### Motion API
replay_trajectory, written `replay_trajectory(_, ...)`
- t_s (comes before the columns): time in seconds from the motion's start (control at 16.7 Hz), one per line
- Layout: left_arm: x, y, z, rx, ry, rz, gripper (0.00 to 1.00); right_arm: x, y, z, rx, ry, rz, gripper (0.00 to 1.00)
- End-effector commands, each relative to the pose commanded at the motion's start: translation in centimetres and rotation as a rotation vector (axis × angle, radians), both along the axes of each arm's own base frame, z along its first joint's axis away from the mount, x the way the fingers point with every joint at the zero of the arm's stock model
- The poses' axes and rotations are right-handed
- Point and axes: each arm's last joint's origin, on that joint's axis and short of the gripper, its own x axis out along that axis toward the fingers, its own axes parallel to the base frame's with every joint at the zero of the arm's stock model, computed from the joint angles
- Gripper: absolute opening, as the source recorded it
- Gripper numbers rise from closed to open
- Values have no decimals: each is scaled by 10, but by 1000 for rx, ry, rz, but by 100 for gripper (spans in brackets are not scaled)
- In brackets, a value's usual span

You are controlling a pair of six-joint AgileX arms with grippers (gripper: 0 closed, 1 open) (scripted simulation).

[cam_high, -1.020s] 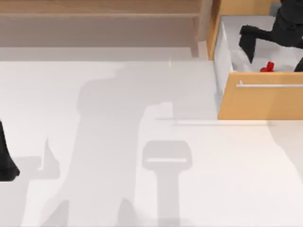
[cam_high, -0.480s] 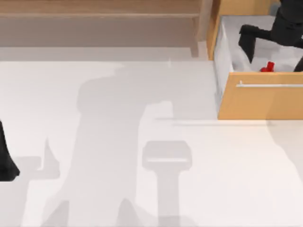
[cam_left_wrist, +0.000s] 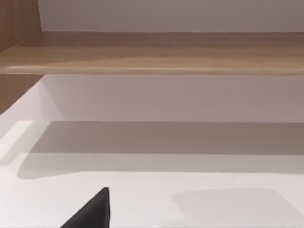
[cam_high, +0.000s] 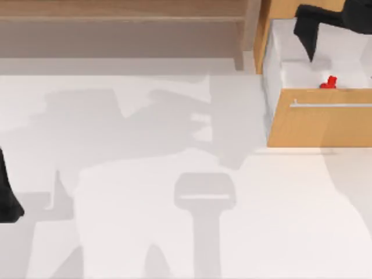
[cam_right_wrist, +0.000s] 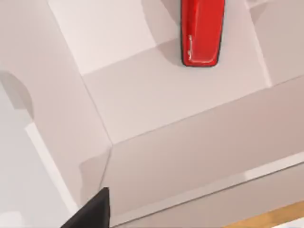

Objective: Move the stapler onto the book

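**Stapler sitting in the open drawer, right arm above it**

Going left to right: my left arm point(cam_high: 7, 195) is parked at the left edge of the white bench point(cam_high: 174, 232), and I honestly can't tell whether its pincer is spread or pressed together. A wooden shelf point(cam_high: 116, 11) runs along the back. Over on the right there's a pulled-out drawer point(cam_high: 319, 125) with a wooden front and a slim metal handle point(cam_high: 331, 105). The red stapler point(cam_high: 329, 83) lies on the drawer's white floor, just behind the front panel. My right arm point(cam_high: 317, 23) hangs above the drawer's back part, apart from the stapler; can't tell its pincer state either.
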Motion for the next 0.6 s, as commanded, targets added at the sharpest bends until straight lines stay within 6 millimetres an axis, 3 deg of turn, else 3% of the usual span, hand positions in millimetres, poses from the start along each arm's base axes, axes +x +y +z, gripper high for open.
replay_trajectory(0.18, 0, 0, 0, 0, 0, 0, 100, -21, 6, 19, -1, 5, 0, 100)
replay_trajectory(0.3, 0, 0, 0, 0, 0, 0, 100, -22, 5, 20, -1, 5, 0, 100)
replay_trajectory(0.42, 0, 0, 0, 0, 0, 0, 100, -11, 0, 8, 0, 3, 0, 100)
replay_trajectory(0.6, 0, 0, 0, 0, 0, 0, 100, 20, -13, -30, 1, -11, 1, 100)
